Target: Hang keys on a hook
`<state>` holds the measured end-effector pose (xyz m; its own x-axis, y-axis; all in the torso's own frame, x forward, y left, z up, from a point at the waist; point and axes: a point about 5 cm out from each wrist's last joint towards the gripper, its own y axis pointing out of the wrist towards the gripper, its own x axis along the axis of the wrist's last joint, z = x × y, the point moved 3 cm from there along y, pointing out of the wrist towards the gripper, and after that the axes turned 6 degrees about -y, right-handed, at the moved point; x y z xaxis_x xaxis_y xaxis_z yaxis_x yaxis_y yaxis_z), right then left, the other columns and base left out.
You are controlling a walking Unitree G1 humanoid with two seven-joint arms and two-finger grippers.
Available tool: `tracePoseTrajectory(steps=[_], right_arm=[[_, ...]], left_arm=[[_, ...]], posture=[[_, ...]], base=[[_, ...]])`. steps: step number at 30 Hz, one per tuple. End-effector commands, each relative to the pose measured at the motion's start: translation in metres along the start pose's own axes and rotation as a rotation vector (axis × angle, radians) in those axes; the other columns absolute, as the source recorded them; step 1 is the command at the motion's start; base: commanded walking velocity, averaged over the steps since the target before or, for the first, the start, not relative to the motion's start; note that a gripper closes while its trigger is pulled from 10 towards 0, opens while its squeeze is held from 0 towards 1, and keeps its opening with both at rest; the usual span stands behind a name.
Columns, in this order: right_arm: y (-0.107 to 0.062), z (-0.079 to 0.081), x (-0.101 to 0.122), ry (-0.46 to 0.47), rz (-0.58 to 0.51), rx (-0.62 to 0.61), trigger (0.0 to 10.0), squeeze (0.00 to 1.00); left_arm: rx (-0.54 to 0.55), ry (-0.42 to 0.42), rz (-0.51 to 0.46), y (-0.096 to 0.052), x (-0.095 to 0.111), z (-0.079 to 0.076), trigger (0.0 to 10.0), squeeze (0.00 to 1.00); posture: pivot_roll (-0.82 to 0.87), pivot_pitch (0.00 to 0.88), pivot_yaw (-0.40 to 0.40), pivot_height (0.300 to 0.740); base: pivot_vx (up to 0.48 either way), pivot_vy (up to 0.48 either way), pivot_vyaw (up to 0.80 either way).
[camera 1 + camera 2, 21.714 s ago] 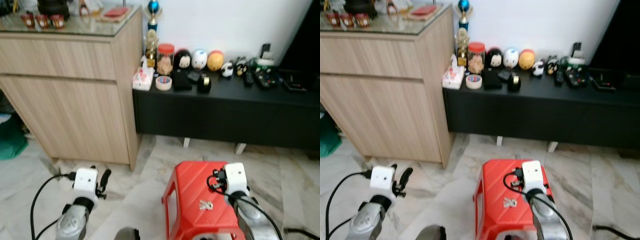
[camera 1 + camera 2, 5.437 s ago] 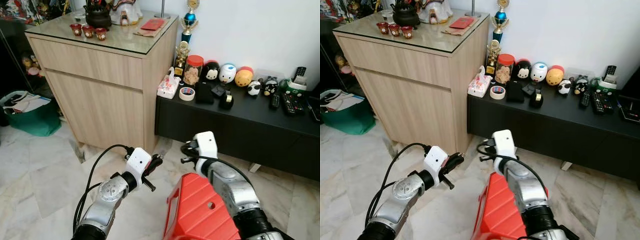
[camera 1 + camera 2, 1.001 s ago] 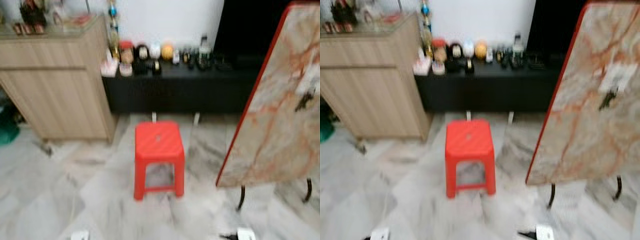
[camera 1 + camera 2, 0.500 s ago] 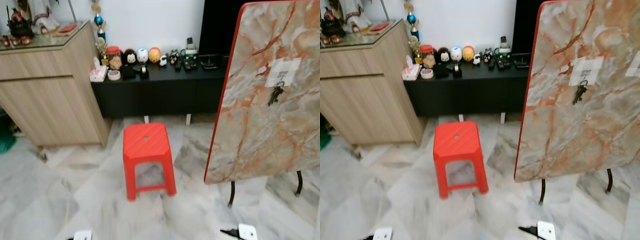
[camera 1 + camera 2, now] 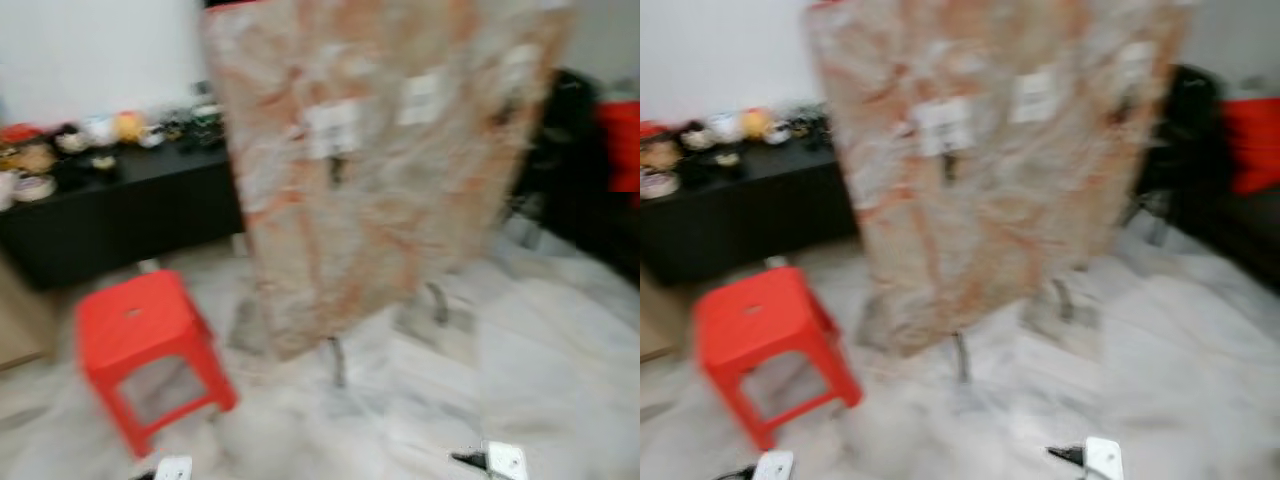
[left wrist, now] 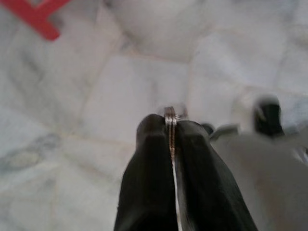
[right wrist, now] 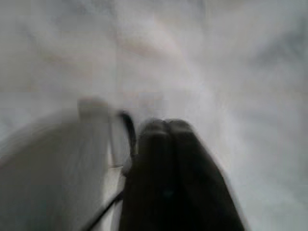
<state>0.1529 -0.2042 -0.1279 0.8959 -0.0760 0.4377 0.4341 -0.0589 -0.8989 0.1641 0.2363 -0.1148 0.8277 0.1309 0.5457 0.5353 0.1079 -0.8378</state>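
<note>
Left pincer [image 6: 171, 126], seen from its wrist, is clamped tight on the keys [image 6: 169, 114]: a thin metal edge pokes out between the two black fingertips, hanging low over the marble floor [image 6: 72, 106]. Right pincer [image 7: 166, 126] has its fingers pressed together with nothing between them, idle, also low over the floor.

Head views are blurred. Biggest thing is the marble-patterned board [image 5: 400, 160], standing upright on thin dark legs, taking up the middle of the view. Left of it, a long black surface [image 5: 110, 210] against the white wall carries a row of small toys and clutter [image 5: 90, 135]. A red stool [image 5: 140, 350] stands on the floor in front of that, near the board's lower left corner. On the board's face are three pale patches [image 5: 332, 130]; under the left one a small dark thing hangs [image 5: 336, 168], too blurred to tell if it is a hook or something on it.

Progress, as a judgement: keys are picked up and in hand, board faced. Left to do: get close, raise the left arm, slip the ring over a hook, release.
</note>
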Motion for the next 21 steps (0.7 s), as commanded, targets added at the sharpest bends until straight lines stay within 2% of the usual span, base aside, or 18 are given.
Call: tracePoseTrajectory(steps=[1,3,5,8,10,12,15,17,21], right_arm=[[0.001,0.002,0.019,0.003,-0.053,0.001,10.0,0.00],[0.002,0.011,0.018,-0.006,-0.040,0.027,10.0,0.00],[0.002,0.016,0.015,-0.018,-0.029,0.043,10.0,0.00],[0.003,0.025,0.009,-0.053,0.001,0.069,10.0,0.00],[0.003,0.027,0.009,-0.057,0.005,0.072,10.0,0.00],[0.004,0.027,0.021,-0.058,-0.017,0.067,10.0,0.00],[0.004,0.027,0.026,-0.061,-0.026,0.063,10.0,0.00],[0.004,0.022,0.040,-0.019,-0.064,0.030,10.0,0.00],[0.004,0.015,0.050,0.022,-0.096,0.004,10.0,0.00]], left_arm=[[0.007,0.017,0.015,-0.001,-0.002,0.005,10.0,0.00],[0.031,0.014,0.004,-0.002,0.001,0.014,10.0,0.00],[0.046,0.008,-0.001,-0.003,0.001,0.019,10.0,0.00],[0.085,-0.040,-0.012,-0.005,-0.001,0.029,10.0,0.00],[0.087,-0.043,-0.012,-0.005,0.000,0.030,10.0,0.00],[0.058,0.001,-0.032,-0.002,0.012,0.025,10.0,0.00],[0.053,0.019,-0.044,-0.001,0.018,0.024,10.0,0.00],[0.032,0.018,-0.087,0.001,0.030,0.015,10.0,0.00],[0.000,0.038,-0.115,0.003,0.040,0.005,10.0,0.00]], posture=[[-0.08,0.000,0.060,0.736],[0.04,0.000,-0.016,0.736],[0.09,0.000,-0.042,0.736],[0.13,0.000,-0.062,0.736],[0.13,0.000,-0.052,0.736],[0.18,0.000,-0.073,0.736],[0.16,0.000,-0.062,0.736],[0.10,0.000,-0.002,0.736],[0.06,0.000,0.025,0.736]], base=[[0.000,-0.480,0.00],[0.000,-0.480,0.00],[0.000,-0.480,0.00],[0.000,-0.480,0.00],[0.000,-0.369,0.00],[0.000,-0.343,0.00],[0.000,-0.107,0.00],[0.000,0.000,0.00],[0.000,0.000,0.00]])
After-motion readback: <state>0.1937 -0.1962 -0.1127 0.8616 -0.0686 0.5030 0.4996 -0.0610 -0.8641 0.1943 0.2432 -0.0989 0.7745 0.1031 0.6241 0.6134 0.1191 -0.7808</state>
